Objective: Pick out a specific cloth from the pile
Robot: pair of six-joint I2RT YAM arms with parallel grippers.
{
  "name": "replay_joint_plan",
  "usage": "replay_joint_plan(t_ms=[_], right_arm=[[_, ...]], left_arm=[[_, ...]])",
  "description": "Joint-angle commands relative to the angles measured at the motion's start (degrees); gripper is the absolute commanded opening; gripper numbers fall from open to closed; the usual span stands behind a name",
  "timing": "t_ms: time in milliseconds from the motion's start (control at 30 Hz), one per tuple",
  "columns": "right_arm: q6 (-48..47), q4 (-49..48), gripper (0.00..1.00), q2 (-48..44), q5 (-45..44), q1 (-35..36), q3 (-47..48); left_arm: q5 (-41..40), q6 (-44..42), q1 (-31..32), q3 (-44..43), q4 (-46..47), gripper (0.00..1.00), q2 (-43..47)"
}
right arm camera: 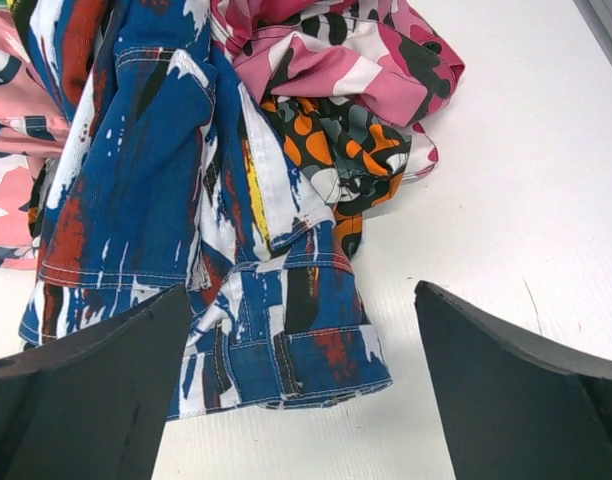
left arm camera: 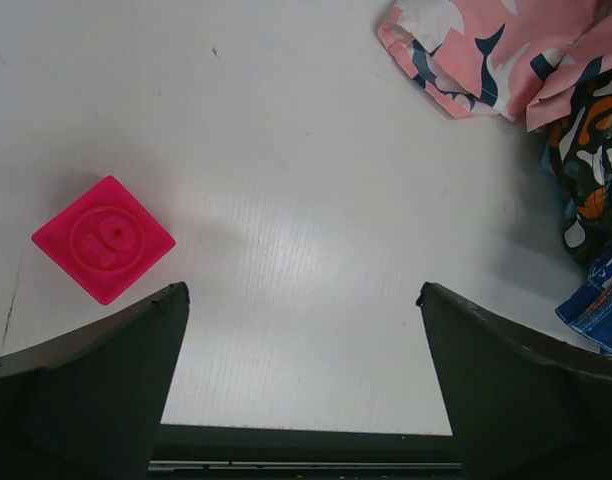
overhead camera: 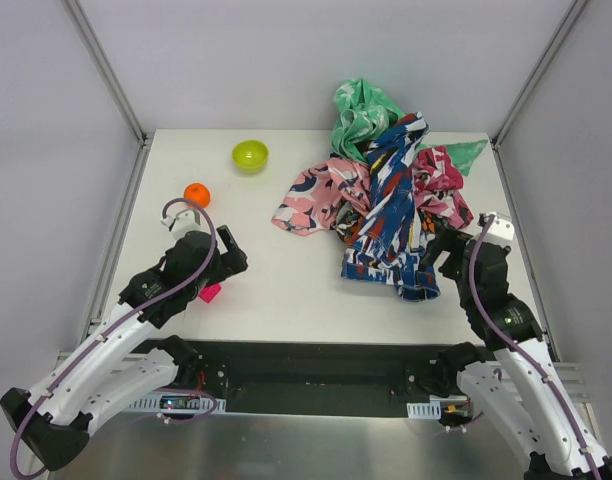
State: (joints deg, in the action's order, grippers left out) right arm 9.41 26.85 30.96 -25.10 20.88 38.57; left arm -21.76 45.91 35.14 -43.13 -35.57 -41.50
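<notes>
The pile [overhead camera: 386, 190] lies at the table's right and back. It holds a pink cloth [overhead camera: 311, 195], a navy-white-red cloth [overhead camera: 391, 220], a magenta cloth [overhead camera: 441, 180] and a mint-green cloth [overhead camera: 361, 115]. No plain sky-blue cloth shows in any view; it is hidden or out of view. My right gripper [overhead camera: 441, 250] is open and empty, just over the near hem of the navy-white-red cloth [right arm camera: 166, 170]. My left gripper [overhead camera: 234, 255] is open and empty over bare table, left of the pile. The pink cloth's edge [left arm camera: 486, 50] is far ahead of it.
A pink cube [overhead camera: 209, 292] lies beside my left gripper, also in the left wrist view [left arm camera: 103, 238]. An orange ball [overhead camera: 196, 194] and a lime-green bowl [overhead camera: 250, 155] sit at the back left. Grey walls enclose the table on three sides.
</notes>
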Motion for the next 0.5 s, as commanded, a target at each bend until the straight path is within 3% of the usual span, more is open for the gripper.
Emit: replay_joint_plan(t_ms=[0,167,467], right_arm=[[-4.0,-3.2,0.96,-1.9,1.6,-0.2,-0.2],[-6.5,-7.8,0.96,-4.9,7.4,-0.1,-3.9],[-8.6,-4.0,0.96,2.4,13.7,-0.1,4.1]], left_arm=[[-2.5,0.1,-0.5,0.9,-0.8,0.99,0.2],[-3.3,0.1,-0.5,1.4,-0.8,0.99,-0.9],[-5.1,-0.6,-0.5,1.2,-0.8,0.99,-2.5]])
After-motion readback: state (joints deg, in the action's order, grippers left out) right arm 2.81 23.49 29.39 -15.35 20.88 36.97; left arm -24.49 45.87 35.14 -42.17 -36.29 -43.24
